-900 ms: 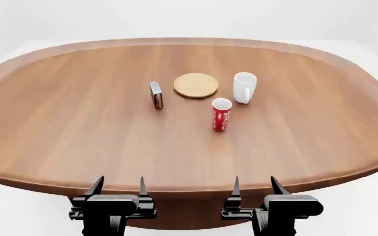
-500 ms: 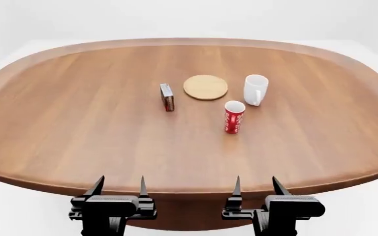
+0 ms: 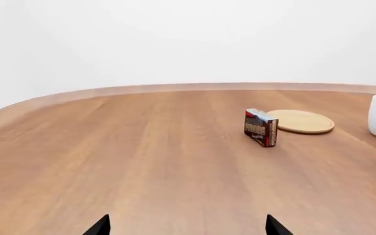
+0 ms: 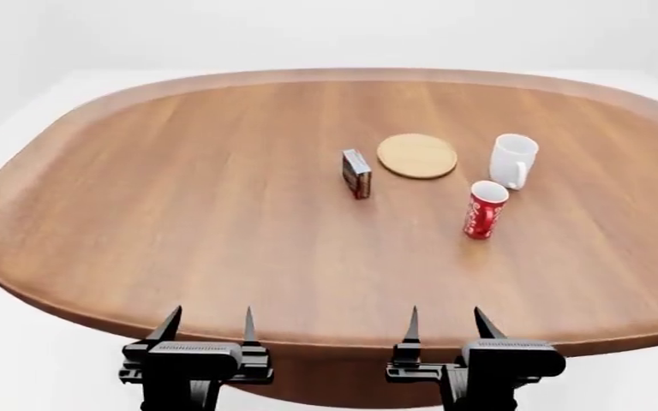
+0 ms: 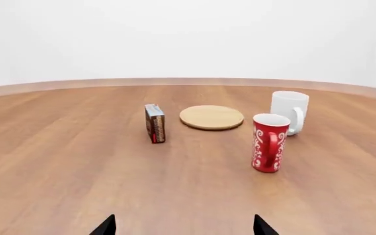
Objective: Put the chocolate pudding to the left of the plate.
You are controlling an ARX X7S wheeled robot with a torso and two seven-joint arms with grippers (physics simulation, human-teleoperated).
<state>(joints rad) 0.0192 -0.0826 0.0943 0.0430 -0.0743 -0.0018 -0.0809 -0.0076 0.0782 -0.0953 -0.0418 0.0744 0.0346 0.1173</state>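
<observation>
The chocolate pudding is a small dark box with red edges, standing on edge on the wooden table, just left of the round tan plate. It also shows in the left wrist view and right wrist view, as does the plate. My left gripper and right gripper are both open and empty, held side by side at the table's near edge, far from the box.
A red patterned cup stands in front of and right of the plate, also seen in the right wrist view. A white handled mug stands right of the plate. The table's rounded edge curves near the left.
The view has swung left: the box, plate, cup and mug have all shifted right in the head view. Both grippers keep the same pose, open.
</observation>
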